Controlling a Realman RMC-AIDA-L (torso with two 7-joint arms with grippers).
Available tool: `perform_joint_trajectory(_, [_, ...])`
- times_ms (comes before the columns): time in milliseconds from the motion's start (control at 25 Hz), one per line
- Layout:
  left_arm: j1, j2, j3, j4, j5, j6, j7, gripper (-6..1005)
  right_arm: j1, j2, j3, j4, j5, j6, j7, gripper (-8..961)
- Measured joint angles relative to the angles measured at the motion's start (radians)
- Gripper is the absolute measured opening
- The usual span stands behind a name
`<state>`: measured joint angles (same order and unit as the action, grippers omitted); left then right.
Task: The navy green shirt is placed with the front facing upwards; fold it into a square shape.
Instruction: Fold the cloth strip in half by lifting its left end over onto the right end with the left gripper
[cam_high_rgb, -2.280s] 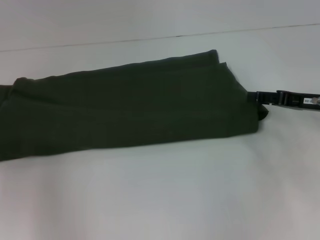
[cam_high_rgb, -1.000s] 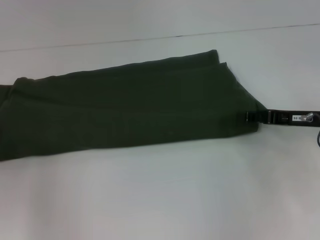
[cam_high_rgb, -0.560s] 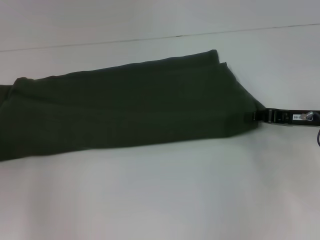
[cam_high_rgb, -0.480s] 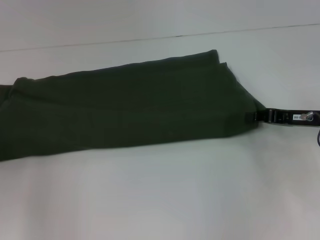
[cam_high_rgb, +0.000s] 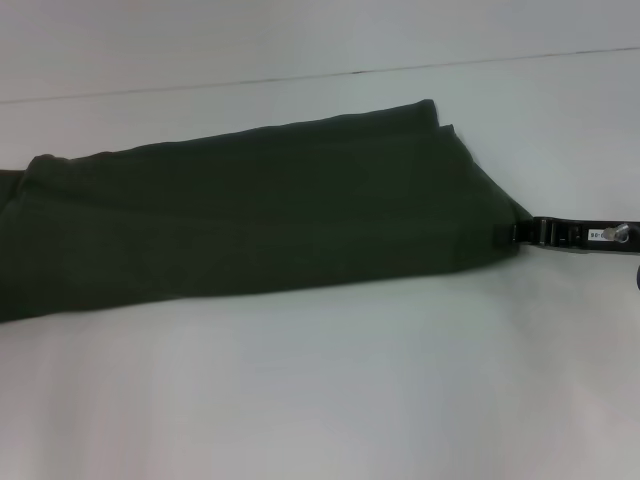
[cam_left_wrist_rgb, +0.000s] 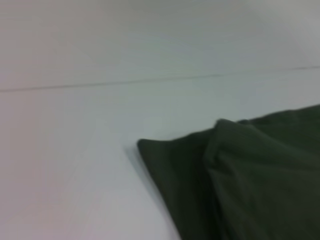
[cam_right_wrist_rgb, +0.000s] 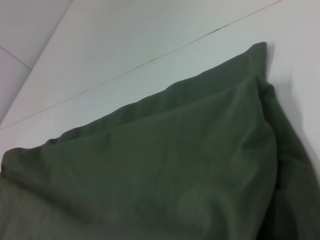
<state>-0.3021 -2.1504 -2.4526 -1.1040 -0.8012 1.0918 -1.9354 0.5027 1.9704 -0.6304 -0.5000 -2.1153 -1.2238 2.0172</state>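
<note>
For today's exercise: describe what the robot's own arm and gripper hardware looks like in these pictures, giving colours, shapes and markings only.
Only the right gripper shows, in the head view: a slim, black, bar-like body made of blocky segments, with a small white label bearing dark print and a silvery metal fitting near the picture's edge. A bit of dark cable shows just below it. The left gripper appears in no view.

White tabletop (cam_high_rgb: 330, 390) fills nearly whole head view, matte, plain, evenly lit under soft diffuse light. Thin dark seam (cam_high_rgb: 300, 77) runs across far part, slanting slightly upward toward robot's right; pale surface continues beyond it, same tone. Same seam (cam_left_wrist_rgb: 125, 82) crosses left wrist view. In right wrist view, seam (cam_right_wrist_rgb: 150, 59) runs diagonally, second faint line (cam_right_wrist_rgb: 17, 57) at corner.
</note>
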Motion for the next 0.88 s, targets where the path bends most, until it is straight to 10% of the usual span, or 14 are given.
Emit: perform_joint_trajectory(880, [-0.025, 0.032, -0.031, 0.038, 0.008, 0.174, 0.041, 710, -0.008, -0.004, 0.008, -0.012, 0.001, -0.008, 0.001, 16])
